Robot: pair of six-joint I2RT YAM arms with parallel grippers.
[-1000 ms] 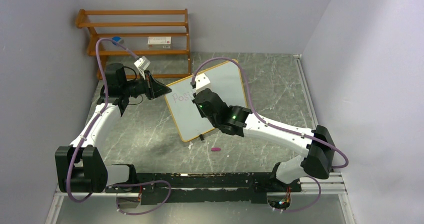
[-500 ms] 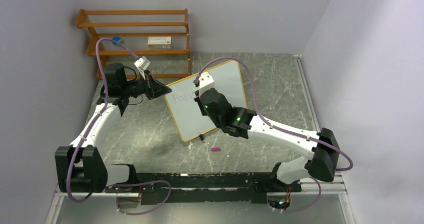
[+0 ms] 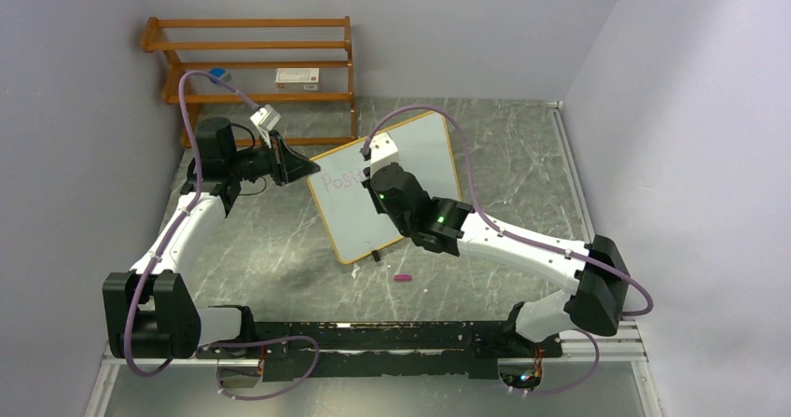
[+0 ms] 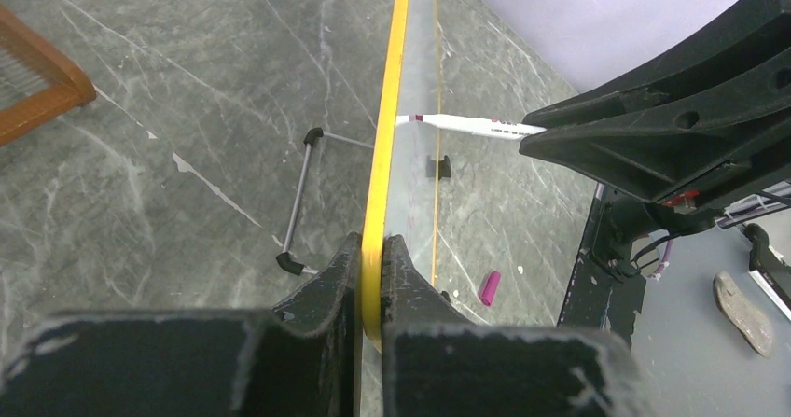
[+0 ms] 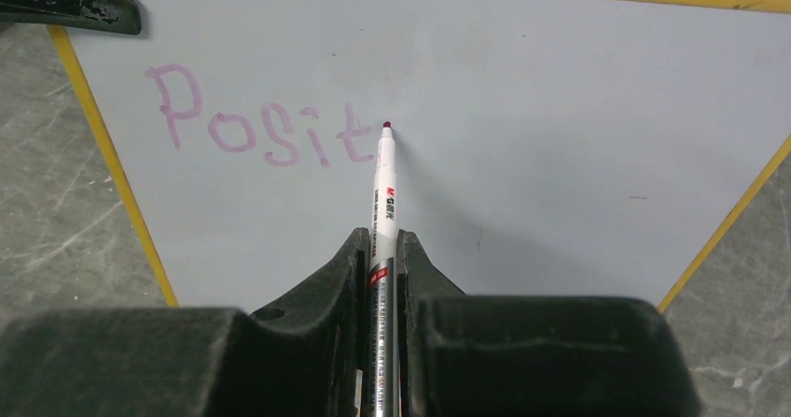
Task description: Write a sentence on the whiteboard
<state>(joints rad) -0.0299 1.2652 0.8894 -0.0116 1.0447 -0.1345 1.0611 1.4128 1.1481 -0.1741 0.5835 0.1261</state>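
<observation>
Our right end effector (image 5: pixel 381 240) is clamped on the marker (image 5: pixel 385 179), its tip at the whiteboard (image 5: pixel 522 109) standing mid-worktop (image 3: pixel 280 240), just right of the sentence (image 5: pixel 252 130), which reads only "Posit". Pushing too hard could twist the board within our left end effector (image 4: pixel 371 249), pinched on its frame edge, skewing letters.

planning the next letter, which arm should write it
Right. The right hand grips the marker, its tip at the whiteboard just after "Posit". The left hand is clamped on the board's edge, holding it up.

Wooden rack (image 3: pixel 252 46) near whiteboard (image 3: pixel 424 160), far left
</observation>
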